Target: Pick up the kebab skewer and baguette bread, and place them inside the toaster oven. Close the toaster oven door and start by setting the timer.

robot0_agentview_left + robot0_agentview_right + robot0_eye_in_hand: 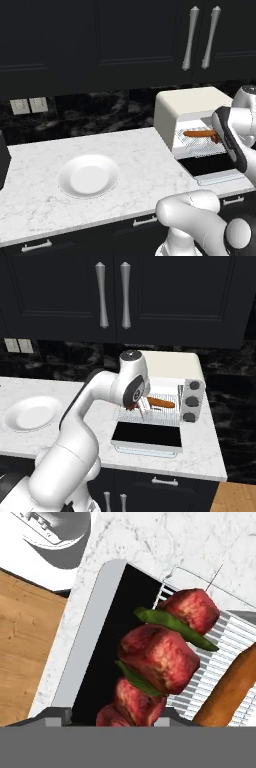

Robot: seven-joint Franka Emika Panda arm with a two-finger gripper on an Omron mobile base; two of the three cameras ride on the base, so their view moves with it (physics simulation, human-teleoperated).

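Note:
My gripper [112,718] is shut on the kebab skewer [160,654], whose red meat chunks and green pepper rise from between the fingertips. It hangs over the open toaster oven door [100,647], at the front of the wire rack [227,637]. The baguette bread [227,689] lies on that rack, just beside the skewer. From the right base, the hand [135,388] reaches down in front of the cream-white toaster oven [172,363] with the skewer [133,405] under it, the baguette [161,402] behind and the door [147,436] flat. The baguette [199,134] is also in the left base view, inside the oven [185,102].
A white plate [65,175] sits bare on the marble counter to the oven's left. The oven's knobs [191,401] are on its right side. Dark cabinets with long handles [102,296] hang above. A dark appliance [2,160] stands at the far left edge.

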